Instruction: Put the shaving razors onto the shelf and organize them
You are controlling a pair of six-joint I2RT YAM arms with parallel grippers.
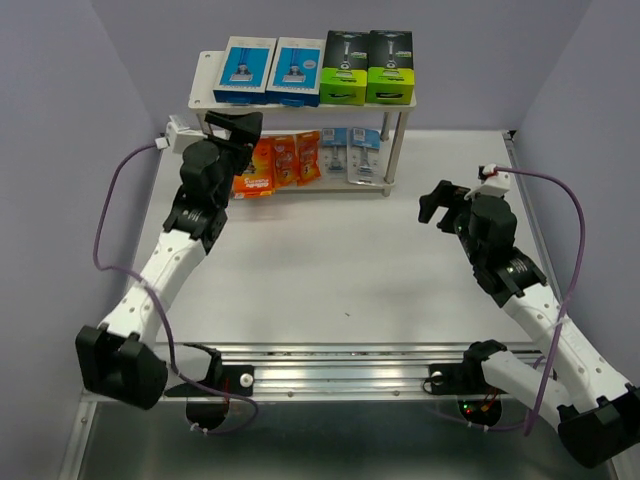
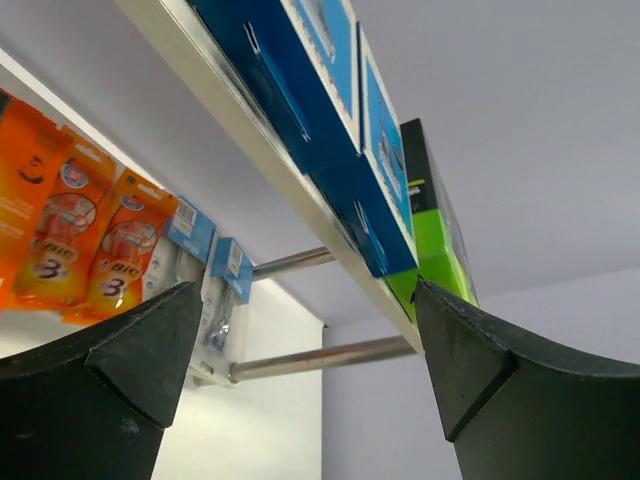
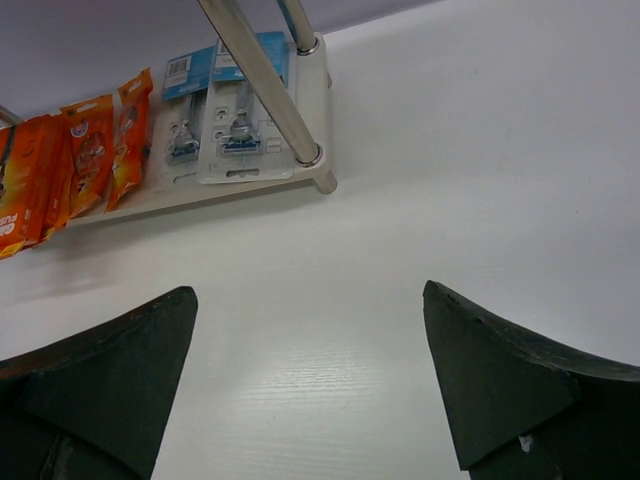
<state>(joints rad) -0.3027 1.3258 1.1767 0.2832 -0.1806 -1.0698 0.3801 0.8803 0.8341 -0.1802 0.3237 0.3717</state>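
The shelf stands at the far middle of the table. On its top board are two blue boxes and two black-and-lime-green boxes. On the lower board are orange flat packs and light-blue blister cards. My left gripper is open and empty beside the shelf's left end, at the height of the gap between the boards; its view shows the top board's edge with boxes on it. My right gripper is open and empty above the bare table, right of the shelf; the blister cards show in its view.
Purple-grey walls close the table on three sides. A silver shelf post and the lower board's corner lie ahead of my right gripper. Purple cables loop beside both arms. A metal rail runs along the near edge.
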